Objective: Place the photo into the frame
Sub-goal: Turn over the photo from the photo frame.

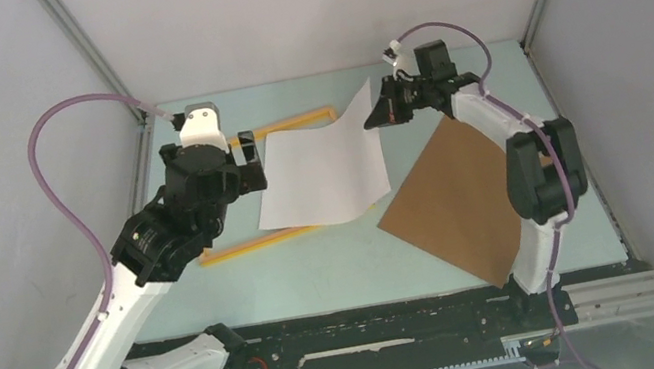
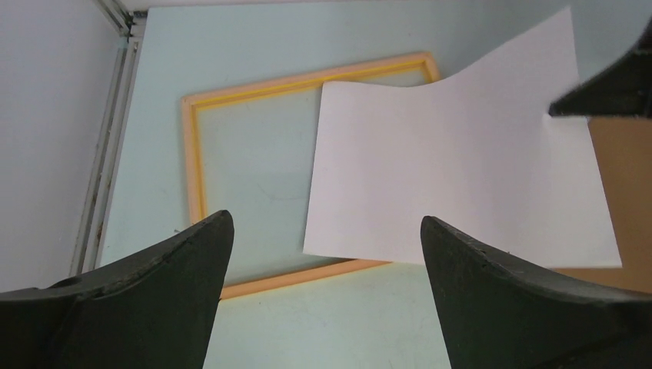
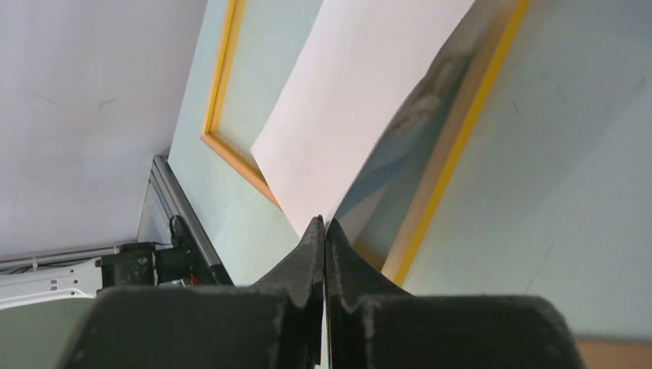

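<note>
The photo [image 1: 325,169] shows its plain white back, curved, lying over the right part of the yellow-orange frame [image 1: 292,123]. My right gripper [image 1: 380,112] is shut on the photo's right edge and lifts that side. In the right wrist view the photo [image 3: 361,108] runs out from the closed jaws, its printed side faintly visible beneath, over the frame [image 3: 454,161]. My left gripper [image 1: 248,163] is open and empty at the frame's left side. In the left wrist view the frame [image 2: 254,169] and the photo [image 2: 454,177] lie beyond its fingers [image 2: 184,269].
A brown backing board [image 1: 462,196] lies flat right of the frame, under my right arm; its edge shows in the left wrist view [image 2: 627,177]. Metal rails [image 1: 137,167] and grey walls bound the pale green table.
</note>
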